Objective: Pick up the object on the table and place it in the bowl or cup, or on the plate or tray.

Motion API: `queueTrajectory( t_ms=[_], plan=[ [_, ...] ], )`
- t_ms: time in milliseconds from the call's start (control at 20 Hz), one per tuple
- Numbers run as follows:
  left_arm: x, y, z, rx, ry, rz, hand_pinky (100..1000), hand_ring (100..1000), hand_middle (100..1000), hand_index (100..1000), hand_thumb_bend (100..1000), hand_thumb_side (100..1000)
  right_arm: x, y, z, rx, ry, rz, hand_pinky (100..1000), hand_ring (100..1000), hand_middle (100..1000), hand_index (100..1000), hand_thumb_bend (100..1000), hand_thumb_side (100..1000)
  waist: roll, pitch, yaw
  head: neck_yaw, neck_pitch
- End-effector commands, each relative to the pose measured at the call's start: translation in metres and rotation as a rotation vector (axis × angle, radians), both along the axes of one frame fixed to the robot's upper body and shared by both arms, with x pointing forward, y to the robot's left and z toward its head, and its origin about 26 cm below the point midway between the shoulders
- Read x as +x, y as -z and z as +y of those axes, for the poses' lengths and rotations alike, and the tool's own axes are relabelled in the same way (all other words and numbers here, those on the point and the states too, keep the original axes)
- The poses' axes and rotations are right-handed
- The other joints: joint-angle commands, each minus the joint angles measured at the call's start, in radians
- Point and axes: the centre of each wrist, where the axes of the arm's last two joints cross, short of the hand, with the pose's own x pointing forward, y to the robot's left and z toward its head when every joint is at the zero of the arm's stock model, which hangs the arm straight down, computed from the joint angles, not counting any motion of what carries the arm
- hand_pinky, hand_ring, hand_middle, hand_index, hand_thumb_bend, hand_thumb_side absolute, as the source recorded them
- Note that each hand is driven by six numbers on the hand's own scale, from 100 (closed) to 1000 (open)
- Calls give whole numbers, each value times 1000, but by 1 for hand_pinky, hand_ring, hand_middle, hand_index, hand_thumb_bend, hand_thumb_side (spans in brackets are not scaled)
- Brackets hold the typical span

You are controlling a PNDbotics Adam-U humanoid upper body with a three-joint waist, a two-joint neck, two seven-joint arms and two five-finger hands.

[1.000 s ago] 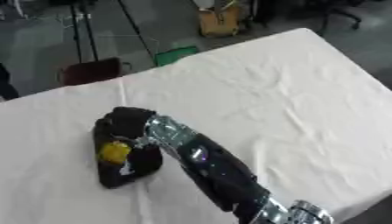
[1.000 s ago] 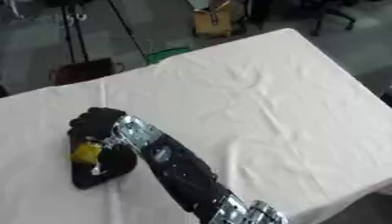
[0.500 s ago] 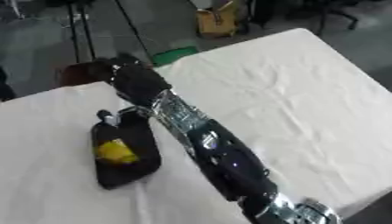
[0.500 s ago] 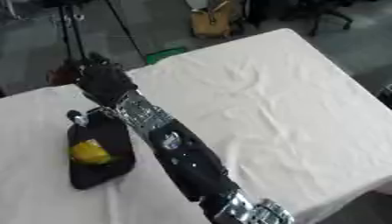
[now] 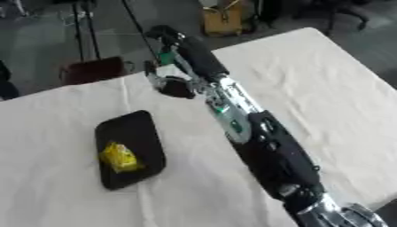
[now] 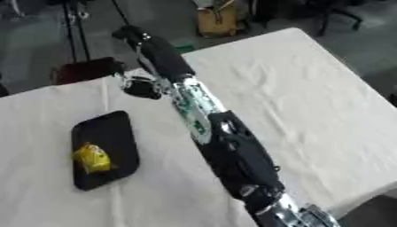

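Observation:
A small yellow object (image 5: 118,157) lies on a black rectangular tray (image 5: 136,133) at the left of the white table (image 5: 325,88). My right arm reaches in from the lower right and stretches across the table's middle. Its hand (image 5: 188,54) is raised over the table's far edge, well beyond and to the right of the tray. The fingers look straight and hold nothing, with the thumb (image 5: 172,85) hanging below. The left hand appears in neither view.
Past the table's far edge stand a dark red seat (image 5: 93,71), thin black stand legs (image 5: 87,31) and a yellow box (image 5: 225,20) on the dark floor. The tablecloth is wrinkled at the right.
My right hand has let go of the yellow object, which stays on the tray. It has lifted off and swung away to the table's far edge.

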Motion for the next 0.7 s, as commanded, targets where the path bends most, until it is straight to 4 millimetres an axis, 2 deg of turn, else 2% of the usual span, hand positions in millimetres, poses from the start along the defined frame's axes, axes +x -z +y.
queueTrajectory(
  t_ms=[50, 400, 500, 700],
  plan=[
    [-1, -8, 5, 9, -17, -26, 678, 838, 891, 870, 370, 1000, -5, -21, -32, 54, -1, -2, 766, 660, 874, 879, 109, 428, -2, -10, -3, 10, -11],
    [-1, -7, 6, 8, -23, -23, 677, 838, 891, 870, 374, 1000, -17, -21, -74, 178, 80, 21, 735, 625, 860, 877, 100, 439, 1, -5, -9, 20, -5],
    [-1, -6, 6, 9, -22, -22, 677, 839, 892, 871, 375, 1000, -20, -20, -81, 212, 98, 25, 728, 620, 857, 878, 100, 445, 2, -4, -11, 27, 7],
    [-1, -6, 6, 8, -25, -23, 677, 838, 892, 871, 375, 1000, -27, -18, -95, 269, 137, 17, 718, 615, 853, 875, 100, 448, 4, -4, -11, 44, 51]
  ],
)
